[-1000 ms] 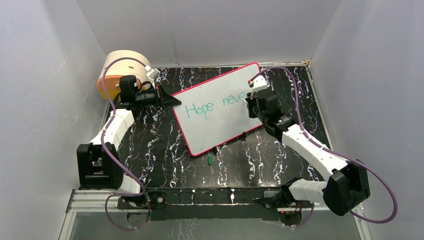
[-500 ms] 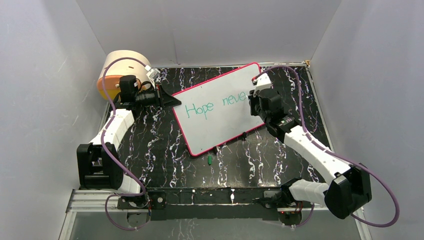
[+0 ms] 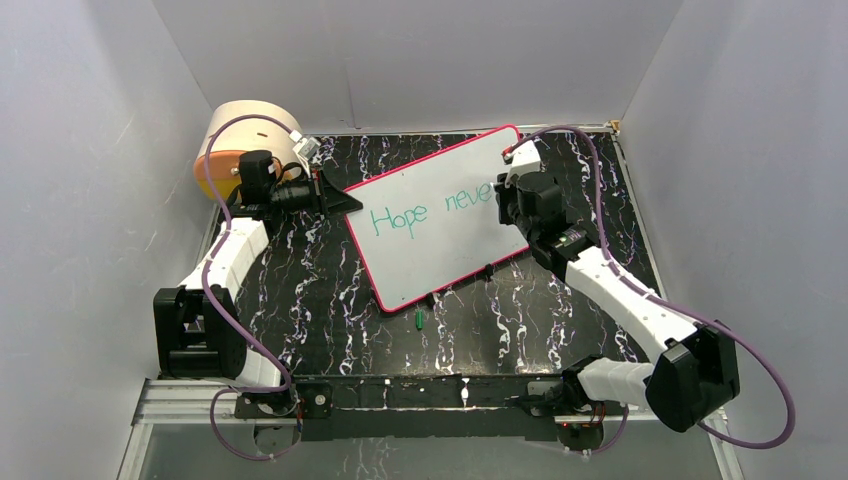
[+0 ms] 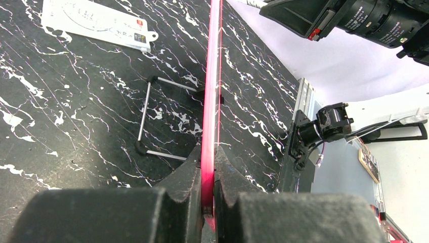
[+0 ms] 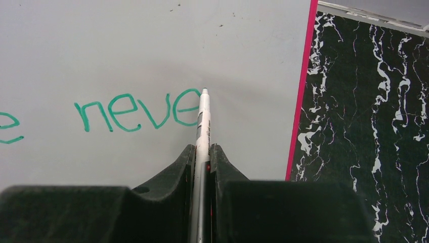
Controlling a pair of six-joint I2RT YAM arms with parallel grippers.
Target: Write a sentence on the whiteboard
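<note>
- One whiteboard [image 3: 430, 262], there it is.
- Two teal words [image 3: 398, 218] on it.
- Two grippers, count them: left gripper [image 4: 207, 154], right gripper [image 5: 202, 152].
- One pen [image 5: 203, 119].
- One green cap [image 3: 420, 320], toward the tabletop's near edge.
- One white card [image 4: 96, 23].
- One beige drum [image 3: 250, 125], far left corner.

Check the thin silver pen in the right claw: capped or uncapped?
Uncapped. The thin silver pen, pinched in the right claw, shows a bare tip at the white pink-rimmed whiteboard, beside the teal letters "neve".
</note>
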